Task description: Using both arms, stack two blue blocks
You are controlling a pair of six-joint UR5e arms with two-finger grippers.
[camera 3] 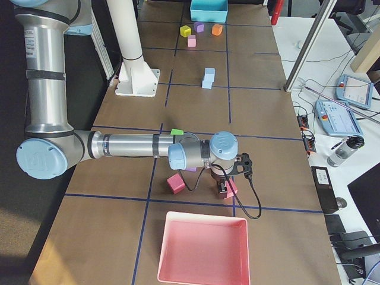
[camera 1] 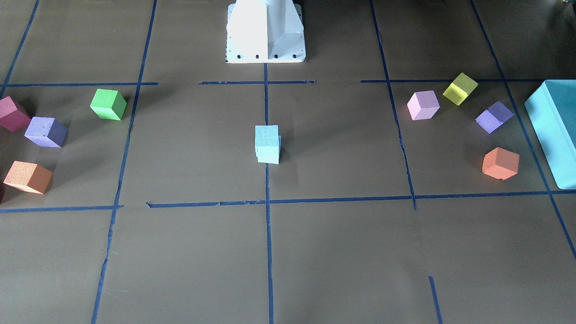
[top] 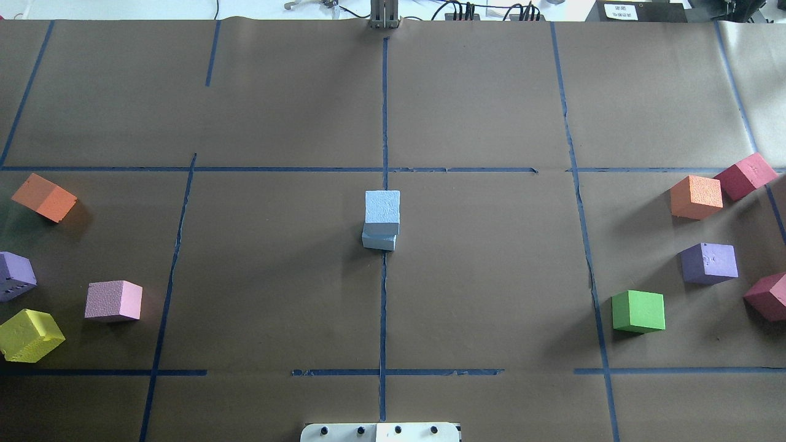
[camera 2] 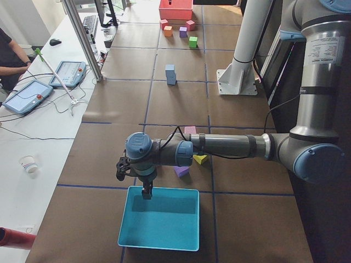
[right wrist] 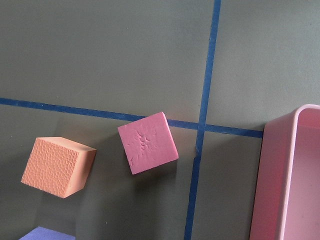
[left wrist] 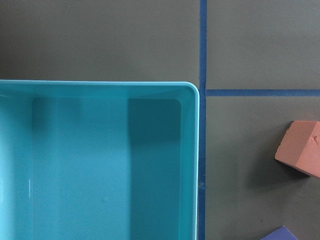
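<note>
The two blue blocks stand stacked at the table's centre on the blue tape line: the upper block [camera 1: 267, 136] sits on the lower block [camera 1: 269, 158], slightly offset. The stack also shows in the overhead view, upper block [top: 382, 206] on lower block [top: 379, 239]. No gripper is near it. My left gripper [camera 2: 146, 192] hangs over the rim of a teal bin [camera 2: 159, 245], far from the stack [camera 2: 170, 74]. My right gripper [camera 3: 222, 191] hangs over a crimson cube [right wrist: 147, 142] near a pink tray [camera 3: 202, 278]. I cannot tell whether either gripper is open or shut.
Coloured cubes lie on both sides: green [top: 638, 311], purple [top: 709, 263], orange [top: 696, 196], crimson [top: 745, 175] on the right; orange [top: 44, 197], pink [top: 113, 301], yellow [top: 29, 335] on the left. The white pedestal [camera 1: 265, 31] stands behind the stack.
</note>
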